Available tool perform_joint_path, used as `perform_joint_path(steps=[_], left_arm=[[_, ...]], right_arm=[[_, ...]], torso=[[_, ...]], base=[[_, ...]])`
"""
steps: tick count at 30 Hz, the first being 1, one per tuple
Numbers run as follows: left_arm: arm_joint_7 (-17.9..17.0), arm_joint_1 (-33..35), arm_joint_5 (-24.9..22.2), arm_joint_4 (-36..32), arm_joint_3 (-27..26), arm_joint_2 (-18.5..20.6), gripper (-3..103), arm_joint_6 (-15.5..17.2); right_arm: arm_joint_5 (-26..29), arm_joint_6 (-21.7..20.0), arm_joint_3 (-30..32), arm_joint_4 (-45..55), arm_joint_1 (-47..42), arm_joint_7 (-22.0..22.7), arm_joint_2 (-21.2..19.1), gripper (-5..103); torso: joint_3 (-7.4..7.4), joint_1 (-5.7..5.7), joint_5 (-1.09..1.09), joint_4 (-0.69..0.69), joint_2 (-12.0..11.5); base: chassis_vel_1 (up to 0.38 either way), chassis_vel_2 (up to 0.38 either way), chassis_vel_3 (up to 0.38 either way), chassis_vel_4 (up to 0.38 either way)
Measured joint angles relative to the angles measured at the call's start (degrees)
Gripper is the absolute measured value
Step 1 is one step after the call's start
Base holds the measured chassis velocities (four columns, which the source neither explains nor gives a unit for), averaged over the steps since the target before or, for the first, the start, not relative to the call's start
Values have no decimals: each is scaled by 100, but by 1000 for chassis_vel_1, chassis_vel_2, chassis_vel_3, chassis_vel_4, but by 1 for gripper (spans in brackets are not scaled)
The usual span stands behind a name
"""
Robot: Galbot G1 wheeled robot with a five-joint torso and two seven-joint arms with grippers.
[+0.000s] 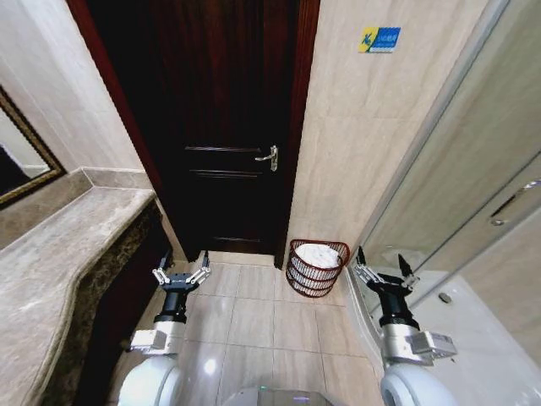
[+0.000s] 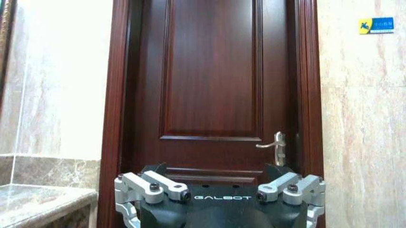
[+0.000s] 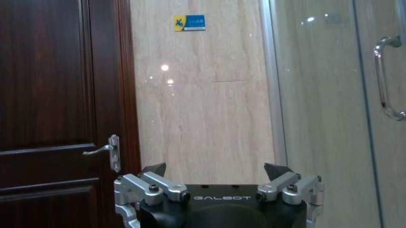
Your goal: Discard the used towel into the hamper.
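**Op:** I'm sitting w/ both arms low in front of the base. Left gripper [image 1: 181, 275] is held out level w/ fingers spread wide, nothing between them; right gripper [image 1: 384, 269] same, spread and empty. Hamper [image 1: 317, 267] is my landmark: it's on the floor against the wall, just beside the dark door [image 1: 221, 127], on the door's handle side. Right gripper is near the hamper, on the shower-glass side; left is well apart from it, across the tiles toward the counter [image 1: 59, 254].

**Sup:** Where's the towel?

**Op:** I'm seeing white cloth [image 1: 318, 254] bunched inside the hamper, filling the top. Prob. the towel, so I'm judging the drop as done or nearly.

**Sup:** How are you handling it?

**Op:** I'm keeping both arms clear of the rim; the basket looks light and would tip if nudged. If the cloth needs tucking, I'd come straight down from above w/ the right.

**Sup:** Materials?

**Op:** Hamper's red-brown open weave, horiz. ribs, rounded front, flat back. Cloth looks soft. Floor tiles are glossy; counter's polished stone; door's dark wood w/ a metal lever [image 2: 276, 147].
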Motion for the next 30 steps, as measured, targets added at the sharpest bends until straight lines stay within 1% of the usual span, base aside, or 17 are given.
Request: perform_joint_path(steps=[4, 18, 30], left_arm=[[14, 21, 18, 5, 61, -75, 100, 6], [57, 176, 34, 24, 43, -95, 100, -54], [110, 168, 36, 27, 37, -109, 100, -79]], right_arm=[[-16, 0, -14, -13, -17, 4, 9, 100], [-132, 67, -54, -69, -63, 5, 59, 100], [-140, 131, -20, -125, -107, -27, 30, 100]], torso=[[0, 0, 0, 1, 0], [0, 0, 1, 1, 0], [0, 0, 0, 1, 0]], base=[[68, -61, -81, 75], [61, -62, -65, 59], [64, -70, -69, 62]])
